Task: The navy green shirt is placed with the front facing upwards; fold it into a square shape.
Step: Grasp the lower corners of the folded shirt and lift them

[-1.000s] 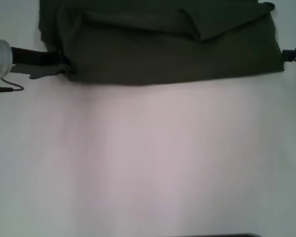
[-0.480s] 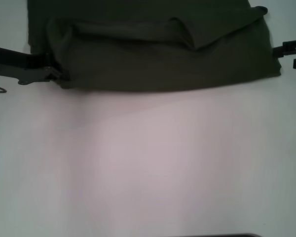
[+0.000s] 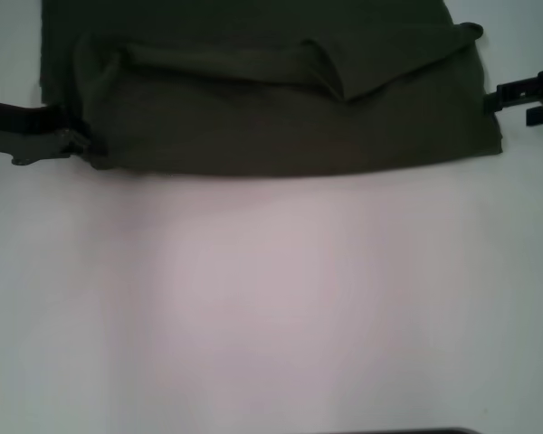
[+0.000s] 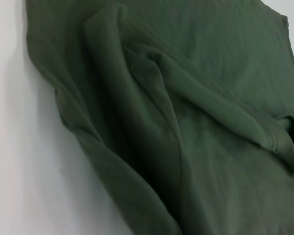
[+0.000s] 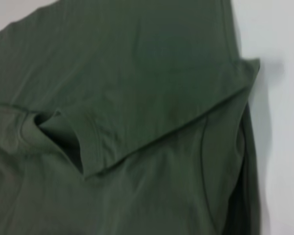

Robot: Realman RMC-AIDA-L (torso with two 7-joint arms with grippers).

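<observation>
The navy green shirt (image 3: 271, 108) lies folded on the white table (image 3: 271, 307). The left gripper (image 3: 72, 145) touches its left edge, the right gripper (image 3: 529, 95) is just beside the right edge with fingers spread. The left one is closed.

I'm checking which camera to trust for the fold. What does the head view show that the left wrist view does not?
Only the head view shows both grippers: the left gripper at the shirt's left edge, the right gripper just off its right edge, plus the bare white table in front. Only the left wrist view shows the bunched ridges of cloth close up. Both show the navy green shirt folded over itself.
</observation>
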